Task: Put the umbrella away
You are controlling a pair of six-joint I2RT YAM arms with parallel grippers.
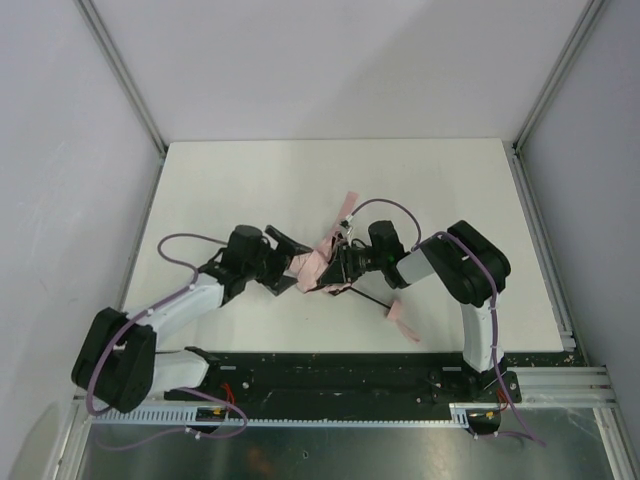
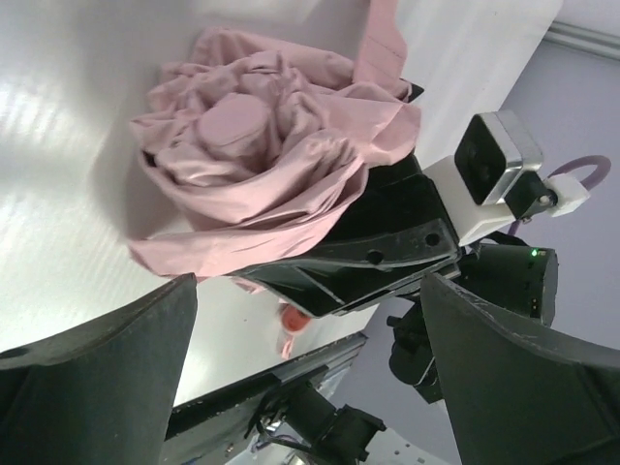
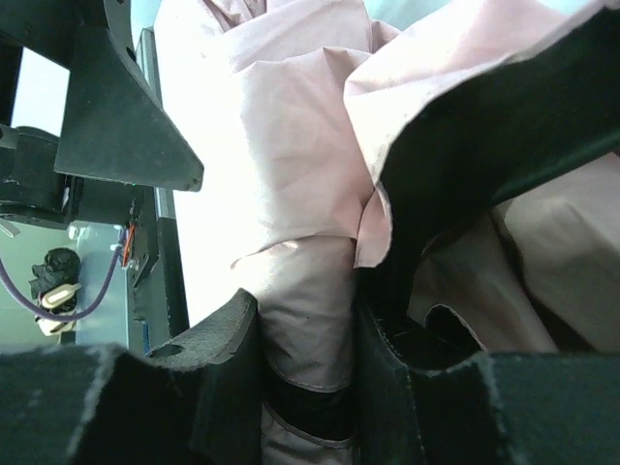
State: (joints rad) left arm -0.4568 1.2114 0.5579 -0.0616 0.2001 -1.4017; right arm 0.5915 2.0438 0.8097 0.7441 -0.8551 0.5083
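Umbrella (image 2: 262, 165) crumpled, right jaws clenched on its pink fabric, left jaws spread wide just beside it.

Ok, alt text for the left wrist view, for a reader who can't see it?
A crumpled bundle of pale pink umbrella fabric shows against the white table, gripped from the right by the right gripper, black with a white camera block. The left gripper frames the bottom of the view, its fingers spread wide and empty.
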